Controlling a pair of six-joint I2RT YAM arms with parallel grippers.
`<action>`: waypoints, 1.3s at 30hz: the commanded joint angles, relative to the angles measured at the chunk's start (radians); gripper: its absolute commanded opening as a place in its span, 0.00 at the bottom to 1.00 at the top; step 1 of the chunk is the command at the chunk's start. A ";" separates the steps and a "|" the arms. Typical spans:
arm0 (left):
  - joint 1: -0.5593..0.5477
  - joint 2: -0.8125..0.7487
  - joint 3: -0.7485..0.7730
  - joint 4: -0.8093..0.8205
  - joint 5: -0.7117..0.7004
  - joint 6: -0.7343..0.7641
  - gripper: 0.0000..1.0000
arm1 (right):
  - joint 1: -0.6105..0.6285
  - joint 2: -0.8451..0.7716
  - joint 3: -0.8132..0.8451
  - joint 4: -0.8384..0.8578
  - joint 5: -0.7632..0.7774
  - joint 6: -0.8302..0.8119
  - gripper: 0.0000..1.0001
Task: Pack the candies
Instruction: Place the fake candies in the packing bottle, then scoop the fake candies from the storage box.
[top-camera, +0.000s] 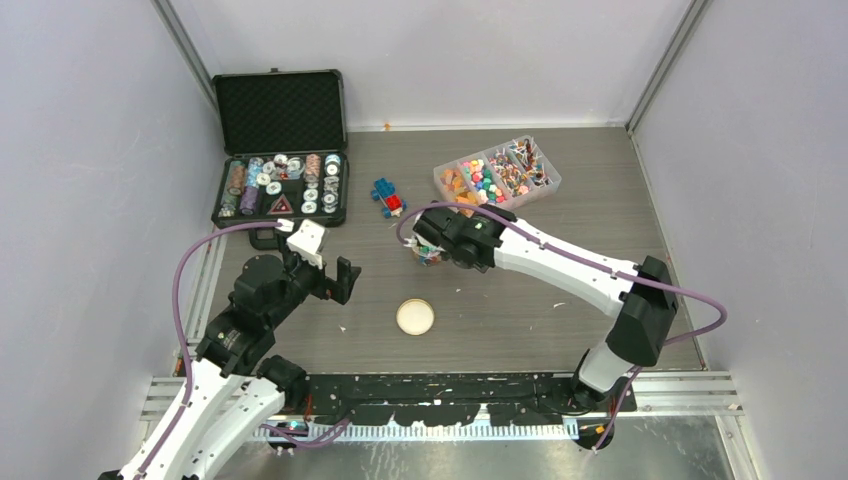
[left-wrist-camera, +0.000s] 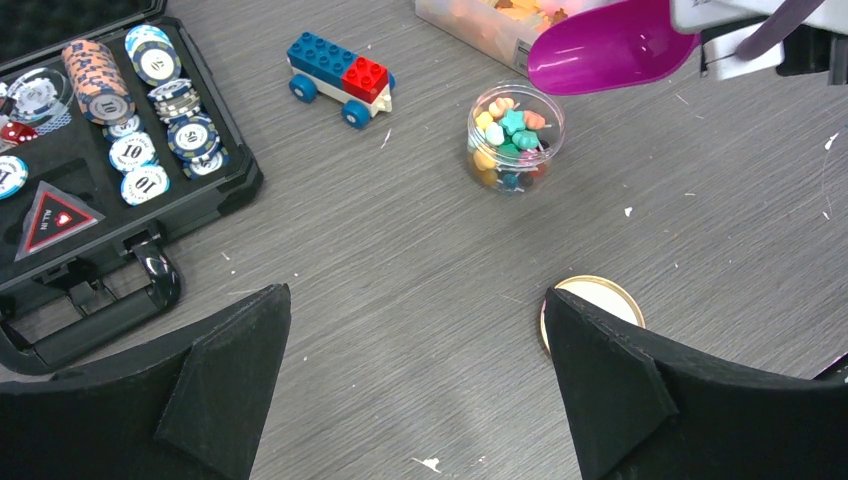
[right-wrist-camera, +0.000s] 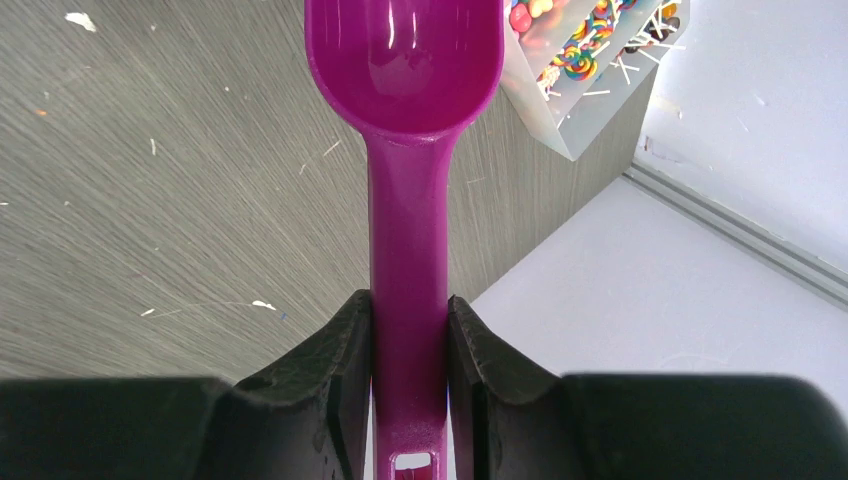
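Candies (left-wrist-camera: 508, 130) in orange, green, pink and blue fill a small clear jar (top-camera: 428, 254) in the middle of the table. More candies lie sorted in a clear divided tray (top-camera: 497, 172) at the back right; its corner shows in the right wrist view (right-wrist-camera: 590, 70). My right gripper (right-wrist-camera: 408, 330) is shut on the handle of a purple scoop (right-wrist-camera: 405, 60). The scoop's bowl is empty and hangs just right of and above the jar, as the left wrist view shows (left-wrist-camera: 610, 48). My left gripper (left-wrist-camera: 415, 340) is open, high over bare table, left of a round lid (top-camera: 415, 317).
An open black case of poker chips (top-camera: 280, 185) sits at the back left, its handle facing my left arm. A blue-and-red toy brick car (top-camera: 389, 197) stands between the case and the tray. Walls close in the table on three sides.
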 joint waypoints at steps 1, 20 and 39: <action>-0.004 -0.009 -0.001 0.027 -0.011 0.013 1.00 | 0.000 -0.101 0.023 0.021 -0.037 0.033 0.00; -0.004 -0.014 -0.001 0.030 -0.003 0.012 1.00 | -0.384 0.066 0.235 -0.134 -0.216 0.212 0.00; -0.013 -0.002 -0.003 0.028 -0.011 0.017 1.00 | -0.531 0.509 0.697 -0.368 -0.258 0.246 0.00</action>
